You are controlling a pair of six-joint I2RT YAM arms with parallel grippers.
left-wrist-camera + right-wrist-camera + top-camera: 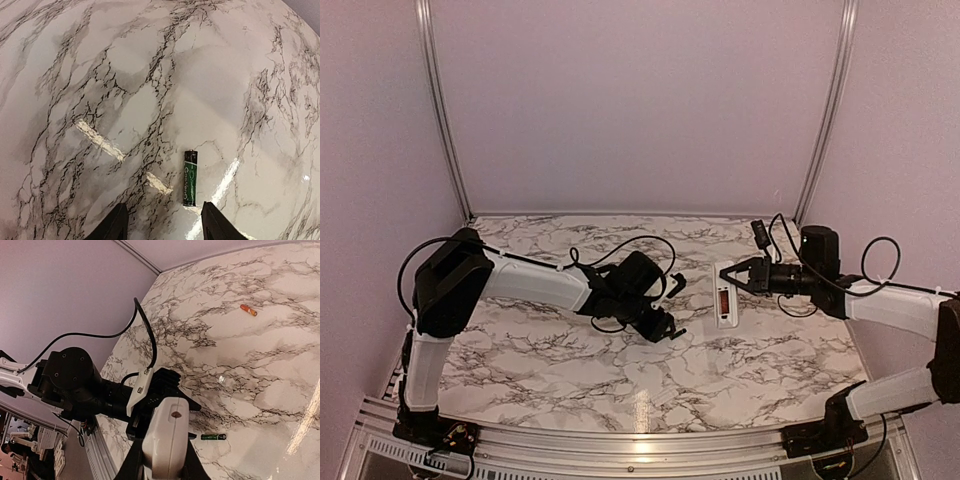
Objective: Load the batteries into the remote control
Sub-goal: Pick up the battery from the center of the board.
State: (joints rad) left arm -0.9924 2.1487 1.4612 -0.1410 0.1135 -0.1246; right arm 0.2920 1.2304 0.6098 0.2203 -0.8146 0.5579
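My right gripper [732, 275] [162, 467] is shut on one end of the white remote control [726, 305] [167, 437] and holds it over the right half of the table. Its open recess faces up with a red battery [724, 300] inside. A green-and-black battery [190, 177] [213, 437] lies flat on the marble. My left gripper [668, 332] [164, 212] hangs open just above and short of it, nothing between its fingers. The battery sits close to the line of the right finger. Another orange-red battery [248, 310] lies loose farther off on the table.
The marble table top [570, 350] is walled by pale panels at the back and sides, with metal posts [445, 110] in the corners. The left arm's black cable [620, 245] loops over its wrist. A metal rail [620, 450] runs along the near edge.
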